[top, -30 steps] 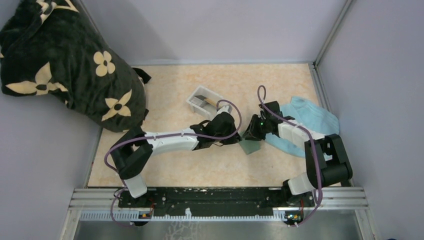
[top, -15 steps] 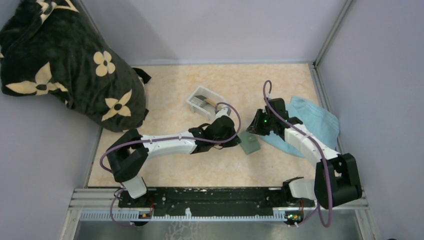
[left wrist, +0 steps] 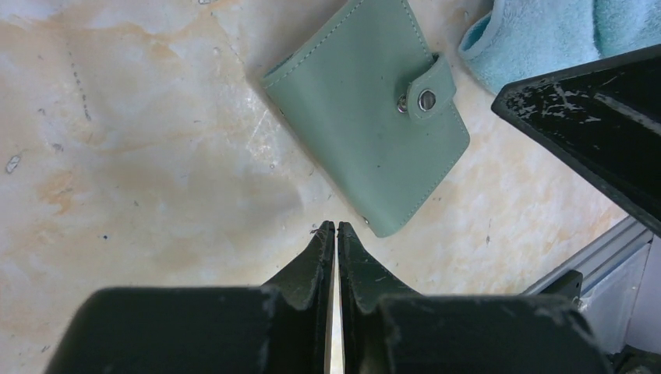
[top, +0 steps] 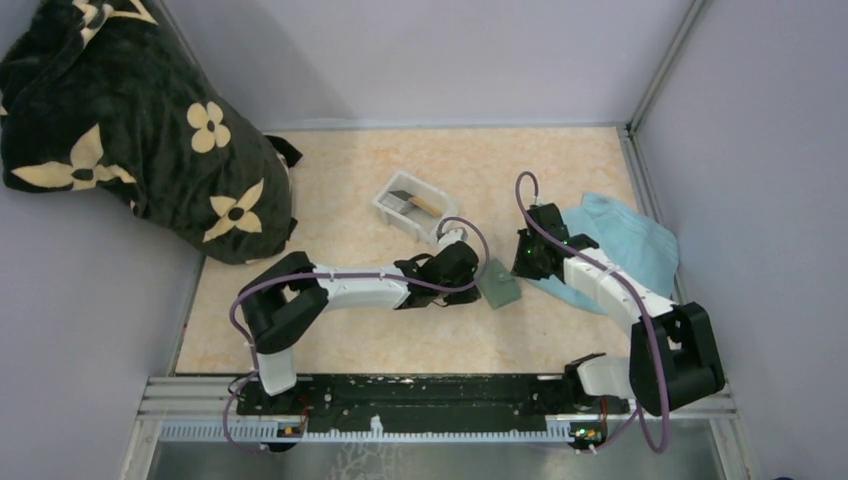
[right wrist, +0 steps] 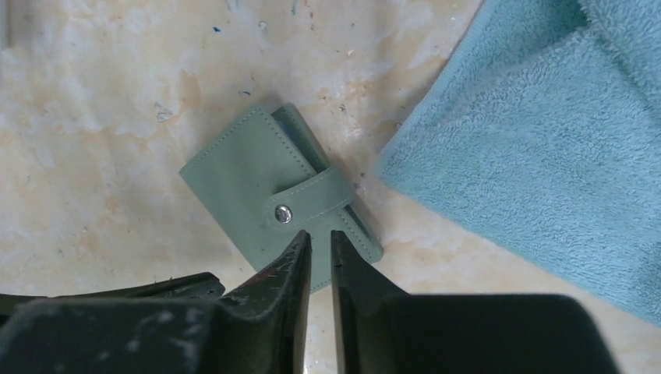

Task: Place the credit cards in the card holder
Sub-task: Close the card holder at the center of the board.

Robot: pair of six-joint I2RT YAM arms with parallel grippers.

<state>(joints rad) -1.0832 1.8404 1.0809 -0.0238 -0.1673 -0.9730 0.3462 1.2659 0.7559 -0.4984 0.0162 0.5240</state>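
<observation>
Lying closed but unsnapped on the table [top: 340, 215] beside the blue towel [top: 625, 250], card holder [top: 499, 287] flanked by clenched, empty left gripper [left wrist: 336, 231] and nearly closed, empty right gripper [right wrist: 319, 238] hovering over it.

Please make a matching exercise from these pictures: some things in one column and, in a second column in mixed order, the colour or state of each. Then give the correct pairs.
Things:
1. card holder
2. towel
3. tray
4. left gripper

States:
A. white, with a dark card and a yellowish one inside
B. light blue, lying right of the wallet
C. grey-green, strap laid over but unsnapped
D. jaws almost together, holding nothing

Pairs: 1-C, 2-B, 3-A, 4-D
</observation>
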